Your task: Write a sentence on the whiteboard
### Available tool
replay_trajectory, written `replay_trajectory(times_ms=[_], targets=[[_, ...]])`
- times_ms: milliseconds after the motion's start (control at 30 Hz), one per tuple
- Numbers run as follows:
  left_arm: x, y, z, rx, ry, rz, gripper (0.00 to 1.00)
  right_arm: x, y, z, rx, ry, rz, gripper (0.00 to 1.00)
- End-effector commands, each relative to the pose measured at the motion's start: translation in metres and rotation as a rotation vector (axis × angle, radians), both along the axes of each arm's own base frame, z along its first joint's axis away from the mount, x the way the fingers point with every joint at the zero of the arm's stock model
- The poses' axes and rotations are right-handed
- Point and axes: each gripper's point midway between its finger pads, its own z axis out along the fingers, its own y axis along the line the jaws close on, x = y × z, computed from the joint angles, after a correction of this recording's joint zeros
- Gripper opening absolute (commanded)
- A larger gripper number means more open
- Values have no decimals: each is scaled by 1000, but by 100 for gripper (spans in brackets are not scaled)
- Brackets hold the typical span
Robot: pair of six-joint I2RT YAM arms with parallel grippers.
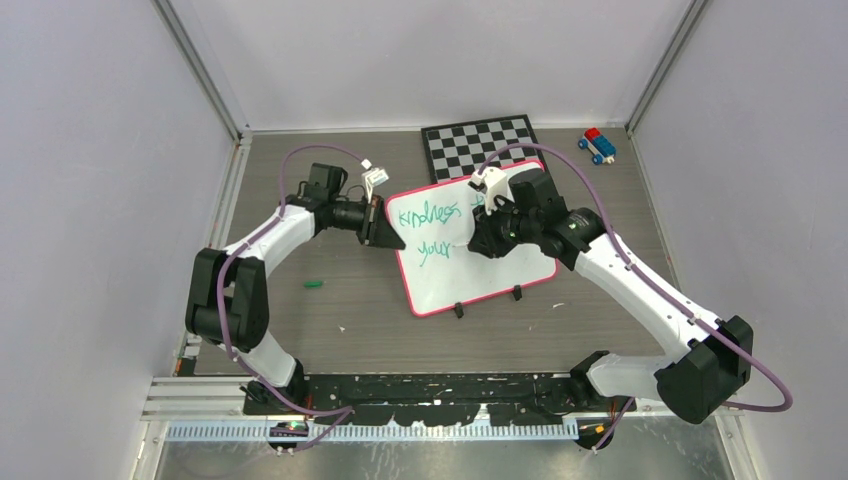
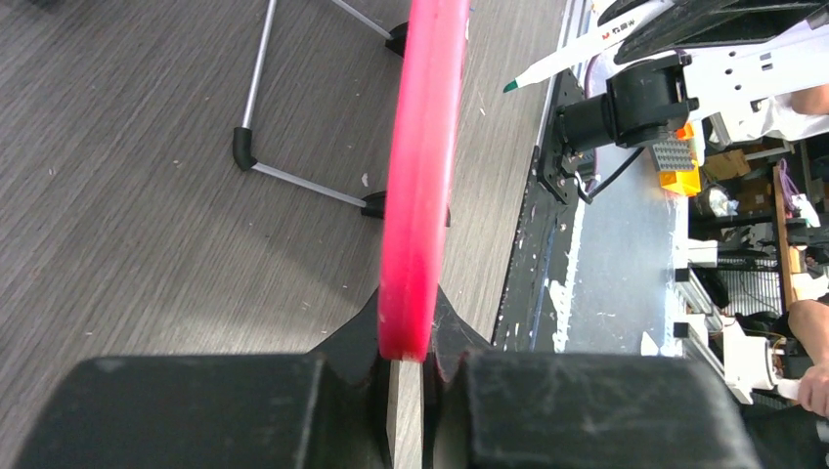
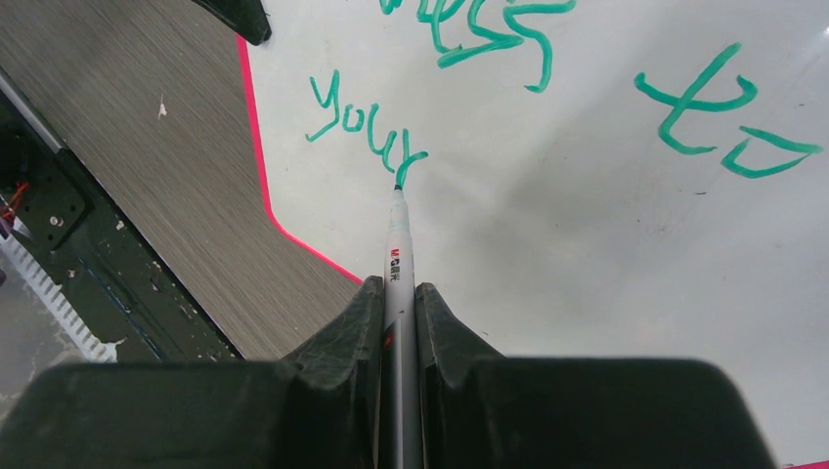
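Note:
The whiteboard [image 1: 500, 275] with its pink-red frame stands tilted on two black feet at the table's middle. Its green lettering [image 1: 424, 213] reads "kindness to" above "your" [image 3: 362, 132]. My left gripper [image 1: 388, 232] is shut on the board's left frame edge [image 2: 422, 166]. My right gripper [image 1: 478, 240] is shut on a white marker [image 3: 398, 259]. The marker's green tip is just off the board near the "r". In the left wrist view the marker [image 2: 577, 57] shows beyond the frame.
A black-and-white chequered board [image 1: 478, 146] lies behind the whiteboard. A red and blue toy [image 1: 597, 145] sits at the back right. A green marker cap [image 1: 314, 285] lies on the table left of the whiteboard. The whiteboard's wire stand [image 2: 293, 181] rests on the table.

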Motion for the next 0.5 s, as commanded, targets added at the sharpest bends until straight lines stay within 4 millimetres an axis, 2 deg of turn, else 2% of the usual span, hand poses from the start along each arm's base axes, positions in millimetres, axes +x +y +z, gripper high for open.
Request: replay_trajectory(times_ms=[0,467], targets=[[9,-1,5,14,-32,-4,2,5,5,20,53,-56,1,0],[9,-1,8,19,-32,-8,0,19,4,18,25,-77,-45,0]])
